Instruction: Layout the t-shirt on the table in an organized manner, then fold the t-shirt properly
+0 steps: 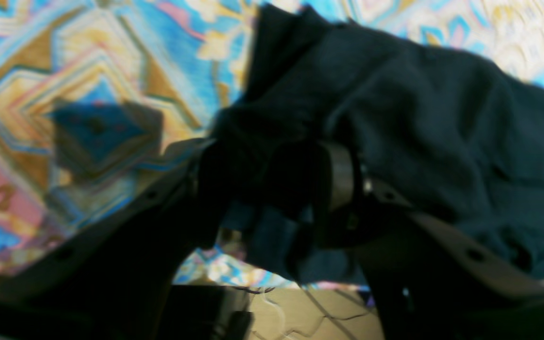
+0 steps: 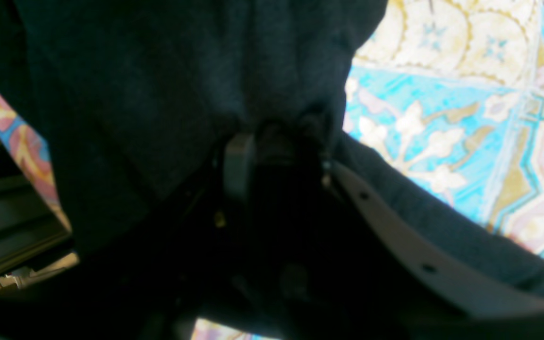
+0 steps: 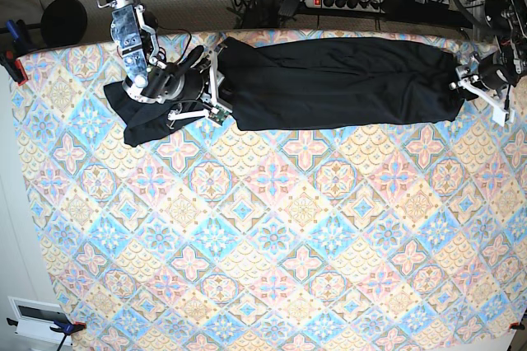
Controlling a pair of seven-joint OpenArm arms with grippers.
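Item: t-shirt [image 3: 346,83], plain black, stretched into a long horizontal band along the far edge of the table [image 3: 272,244], in the base view reaching from one gripper to the other. Item: table, covered in a tile-patterned cloth of blue, pink, yellow and cream diamonds; its near and middle area carries nothing but the pattern. Item: right gripper [image 3: 216,95], on the base view's left, lies low over the cloth at the garment's one end, with a further lump of black fabric [image 3: 144,116] bunched beneath and beside its arm; in the right wrist view its jaws pinch a gathered fold of the shirt, which drapes over and around the fingers [image 2: 239,160]. Item: left gripper [image 3: 461,79], on the base view's right, sits at the opposite end near the table's far corner; in the left wrist view its jaws are still part open around a thick bunch of the black cloth [image 1: 442,141], the picture being blurred. Item: power strip [image 3: 350,2] with cables, on the floor beyond the table.
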